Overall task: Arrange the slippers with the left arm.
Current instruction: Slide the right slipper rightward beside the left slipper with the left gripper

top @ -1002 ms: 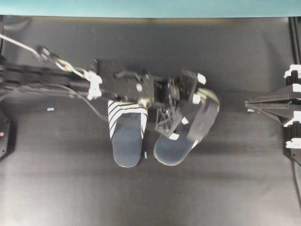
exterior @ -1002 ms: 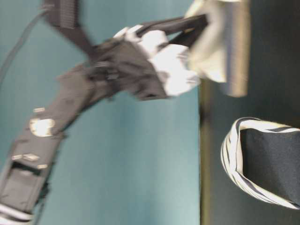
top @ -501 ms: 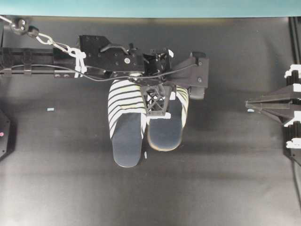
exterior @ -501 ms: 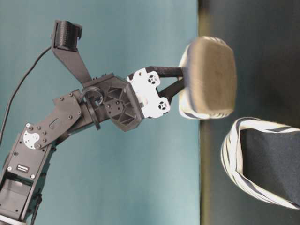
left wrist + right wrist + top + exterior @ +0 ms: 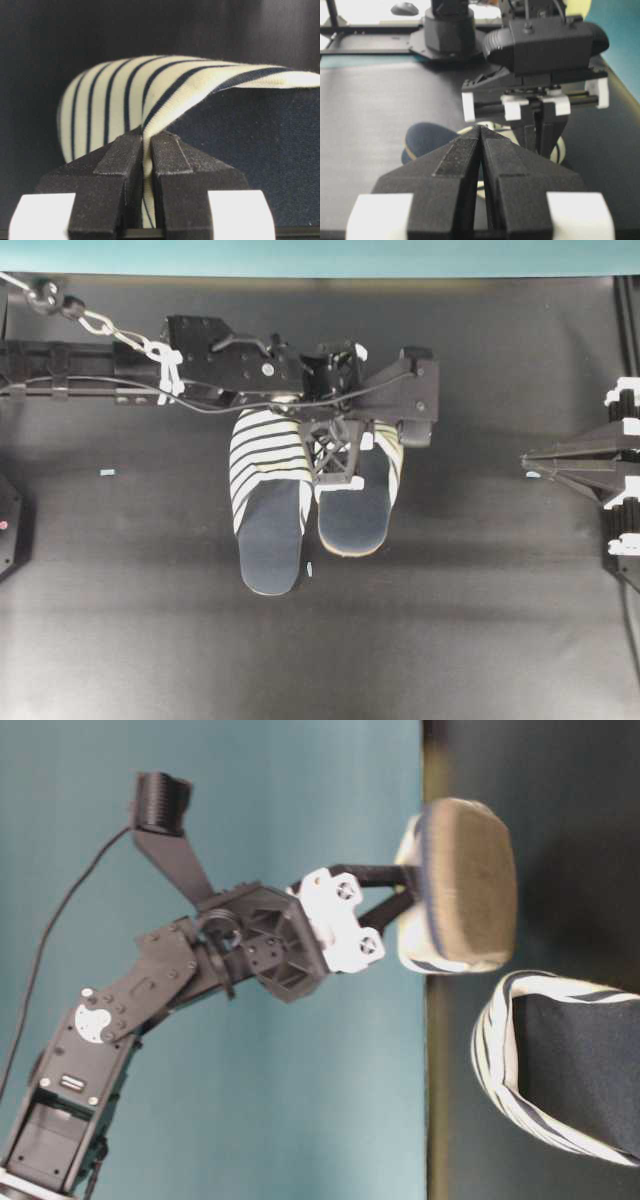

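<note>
Overhead view shows my left lattice-fingered black gripper [image 5: 338, 462] clenched on the striped fabric slipper's [image 5: 358, 505] upper, its long axis parallel to its mate [image 5: 268, 510] just beside, leftward.

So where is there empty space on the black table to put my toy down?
Below the heels of the two striped, navy-insoled slippers the black table is bare. The strip between the held slipper and the idle right gripper is bare too. It is crowded at the toes, where the left gripper pinches the slipper.
</note>
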`<state>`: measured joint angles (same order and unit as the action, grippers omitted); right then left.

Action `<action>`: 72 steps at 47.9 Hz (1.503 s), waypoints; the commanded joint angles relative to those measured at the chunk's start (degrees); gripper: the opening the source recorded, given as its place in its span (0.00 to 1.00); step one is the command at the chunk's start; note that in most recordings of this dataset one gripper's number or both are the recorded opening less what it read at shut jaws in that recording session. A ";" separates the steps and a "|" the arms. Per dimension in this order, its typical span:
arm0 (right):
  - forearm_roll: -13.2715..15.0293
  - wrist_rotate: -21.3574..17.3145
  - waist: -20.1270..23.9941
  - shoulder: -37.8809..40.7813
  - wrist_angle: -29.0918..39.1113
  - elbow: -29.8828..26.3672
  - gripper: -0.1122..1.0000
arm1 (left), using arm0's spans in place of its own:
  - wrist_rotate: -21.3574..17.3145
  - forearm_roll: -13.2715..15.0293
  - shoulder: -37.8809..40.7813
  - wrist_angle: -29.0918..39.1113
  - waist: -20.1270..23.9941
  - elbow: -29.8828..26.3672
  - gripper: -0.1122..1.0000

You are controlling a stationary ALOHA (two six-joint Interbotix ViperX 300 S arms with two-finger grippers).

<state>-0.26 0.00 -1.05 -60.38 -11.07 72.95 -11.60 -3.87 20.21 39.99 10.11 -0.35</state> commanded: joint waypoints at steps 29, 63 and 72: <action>-0.09 -0.09 -0.26 0.35 -0.44 -0.35 0.09 | 0.18 0.00 -0.09 -0.62 -0.97 -0.09 0.11; -0.09 -0.09 -0.26 0.35 -0.26 -0.35 0.09 | 0.00 0.00 -0.09 0.79 -1.41 -0.09 0.88; 0.00 -0.09 -0.26 0.26 -0.44 -0.26 0.09 | -0.44 0.00 0.18 -1.05 -2.29 0.09 0.88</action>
<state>-0.26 0.00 -0.97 -60.38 -11.16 73.04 -11.69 -3.87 20.65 40.25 8.53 -0.09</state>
